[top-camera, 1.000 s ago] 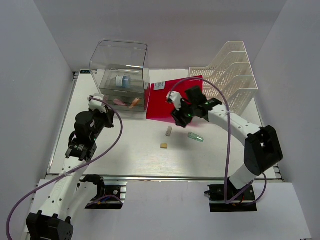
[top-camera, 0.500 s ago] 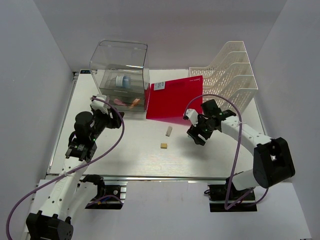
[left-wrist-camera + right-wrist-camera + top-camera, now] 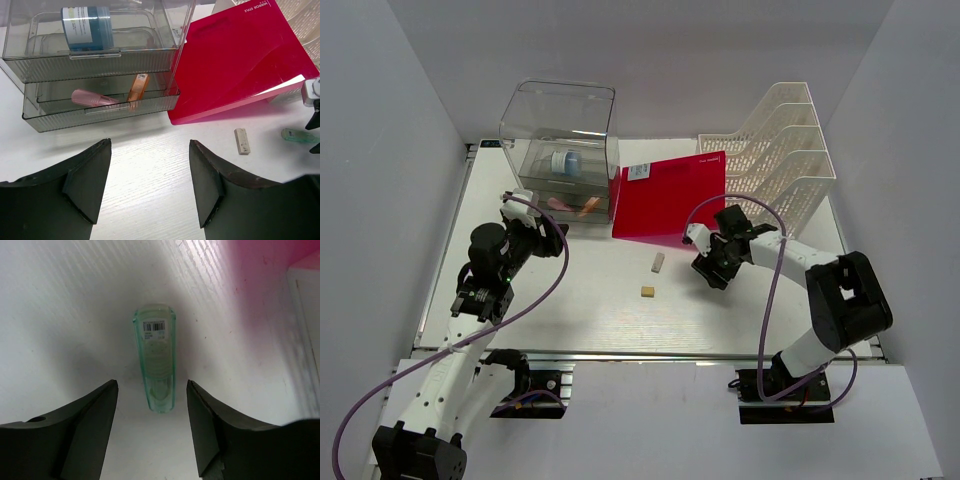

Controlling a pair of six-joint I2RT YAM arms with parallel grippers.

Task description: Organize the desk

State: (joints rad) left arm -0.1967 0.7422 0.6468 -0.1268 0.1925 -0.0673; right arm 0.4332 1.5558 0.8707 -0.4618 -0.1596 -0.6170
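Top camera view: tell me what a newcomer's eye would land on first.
The bright red folder grabs the eye first, at the back middle of the white desk, between the clear drawer box on the left and the white mesh file rack on the right. Next comes the right gripper just in front of it, jaws open astride a pale green tube lying flat.

Red folder [image 3: 670,200], pale green barcoded tube [image 3: 157,365], white desk [image 3: 590,310].

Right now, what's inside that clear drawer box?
In the clear drawer box, the upper drawer holds a blue jar; the lower, a pink tube and an orange tube. The ribbed fronts blur anything lying low behind them.
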